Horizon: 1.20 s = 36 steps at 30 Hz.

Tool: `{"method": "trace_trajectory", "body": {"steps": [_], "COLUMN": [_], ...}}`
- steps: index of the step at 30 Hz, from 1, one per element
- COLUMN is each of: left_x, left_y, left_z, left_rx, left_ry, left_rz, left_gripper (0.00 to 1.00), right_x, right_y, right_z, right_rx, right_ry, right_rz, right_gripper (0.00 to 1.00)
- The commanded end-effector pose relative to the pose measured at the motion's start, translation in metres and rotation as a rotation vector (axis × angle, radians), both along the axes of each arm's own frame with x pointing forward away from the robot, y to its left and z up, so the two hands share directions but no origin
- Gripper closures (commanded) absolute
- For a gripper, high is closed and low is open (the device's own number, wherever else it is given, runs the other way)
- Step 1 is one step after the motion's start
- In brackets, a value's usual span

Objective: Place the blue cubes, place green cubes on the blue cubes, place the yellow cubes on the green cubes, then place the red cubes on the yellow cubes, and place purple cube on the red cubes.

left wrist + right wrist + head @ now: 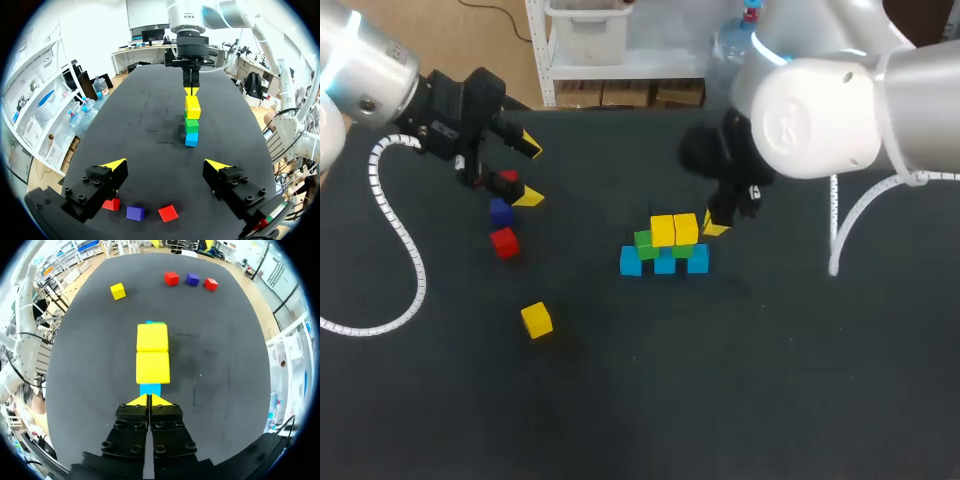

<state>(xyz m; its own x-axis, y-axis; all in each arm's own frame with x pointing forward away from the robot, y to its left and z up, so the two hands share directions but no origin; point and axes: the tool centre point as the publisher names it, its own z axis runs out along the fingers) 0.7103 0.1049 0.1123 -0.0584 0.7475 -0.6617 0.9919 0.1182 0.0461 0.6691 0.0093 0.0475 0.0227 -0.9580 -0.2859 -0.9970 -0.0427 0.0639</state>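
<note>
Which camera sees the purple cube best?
The left wrist view: the purple cube lies close and big, between two red cubes. In the head view it is smaller; in the right wrist view it is tiny and far away.

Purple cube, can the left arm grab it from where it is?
Probably yes. The left gripper is open and hangs high above and a little beside the purple cube, with nothing on top of it. Two red cubes sit close beside it, so a finger might bump one.
</note>
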Motion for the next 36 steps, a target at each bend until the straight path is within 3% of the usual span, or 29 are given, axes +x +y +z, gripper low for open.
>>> {"method": "trace_trajectory", "body": {"steps": [1, 5, 7, 12, 20, 26, 36], "left_x": [0.001, 0.001, 0.001, 0.001, 0.001, 0.001, 0.001], "left_y": [0.001, 0.001, 0.001, 0.001, 0.001, 0.001, 0.001], "left_z": [-0.001, -0.001, -0.001, -0.001, -0.001, -0.001, -0.001], "left_rx": [-0.004, -0.004, -0.004, -0.004, -0.004, -0.004, -0.004], "left_ry": [-0.002, -0.002, -0.002, -0.002, -0.002, -0.002, -0.002], "left_rz": [-0.004, -0.004, -0.004, -0.004, -0.004, -0.004, -0.004], "left_gripper": [0.0, 0.0, 0.0, 0.0, 0.0, 0.0, 0.0], "right_x": [-0.005, -0.004, -0.004, -0.002, -0.005, -0.012, -0.025], "right_y": [-0.015, -0.027, -0.034, -0.046, -0.069, -0.084, -0.102], "right_z": [0.009, 0.019, 0.023, 0.028, 0.041, 0.06, 0.075], "right_rx": [0.007, 0.038, 0.101, 0.5, 0.611, 0.752, 0.709], "right_ry": [-0.032, -0.073, -0.092, -0.048, -0.081, -0.033, -0.098], "right_rz": [-0.036, -0.067, -0.069, -0.053, -0.067, -0.022, -0.047], "right_gripper": [0.0, 0.0, 0.0, 0.0, 0.0, 0.0, 0.0]}}
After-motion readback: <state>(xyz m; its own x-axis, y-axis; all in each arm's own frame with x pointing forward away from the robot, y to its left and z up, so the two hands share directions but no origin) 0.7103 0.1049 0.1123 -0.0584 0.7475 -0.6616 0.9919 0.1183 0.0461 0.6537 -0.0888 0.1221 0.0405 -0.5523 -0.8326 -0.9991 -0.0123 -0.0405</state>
